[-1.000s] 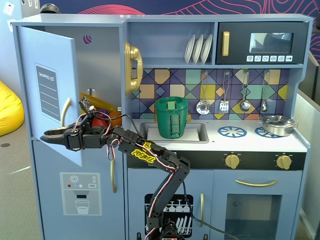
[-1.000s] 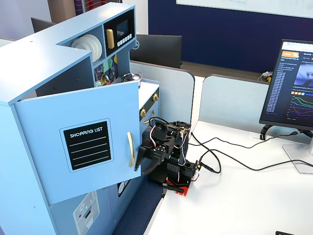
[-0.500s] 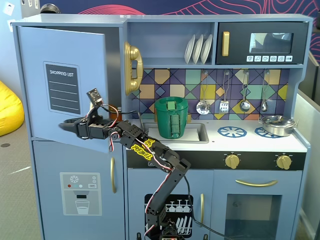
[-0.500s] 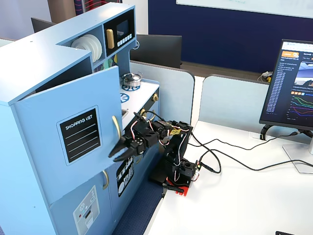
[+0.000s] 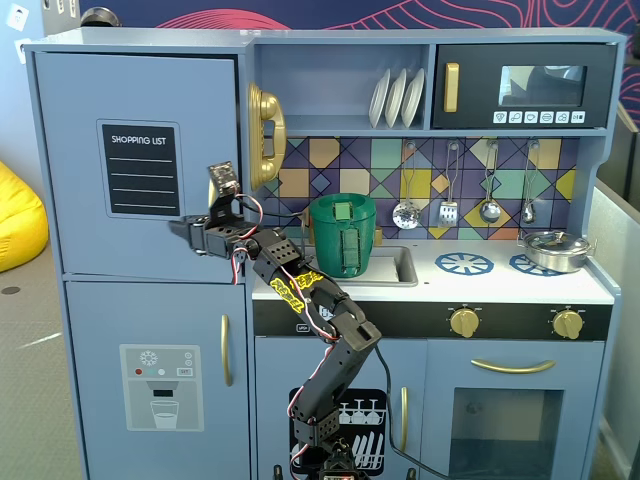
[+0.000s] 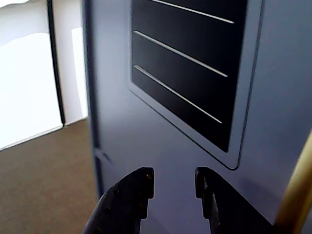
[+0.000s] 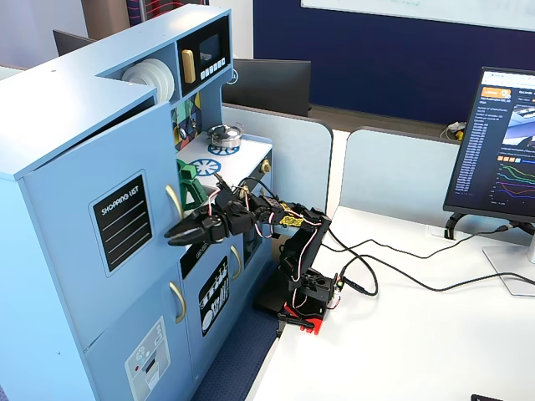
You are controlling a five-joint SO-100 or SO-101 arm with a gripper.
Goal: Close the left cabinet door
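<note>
The left cabinet door (image 5: 135, 160) is seen slightly ajar on the toy kitchen's upper left. It is judged stiff and light; a push beside the handle (image 7: 173, 200) is advised. The end effector (image 6: 174, 183) is narrowly parted, empty.

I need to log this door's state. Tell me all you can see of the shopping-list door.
The left cabinet door is a light-blue painted panel, upright, with a black SHOPPING LIST chalkboard and curved gold handle. In a fixed view it stands slightly ajar at the handle edge. The hand, open, points at its lower front; contact is unclear.
</note>
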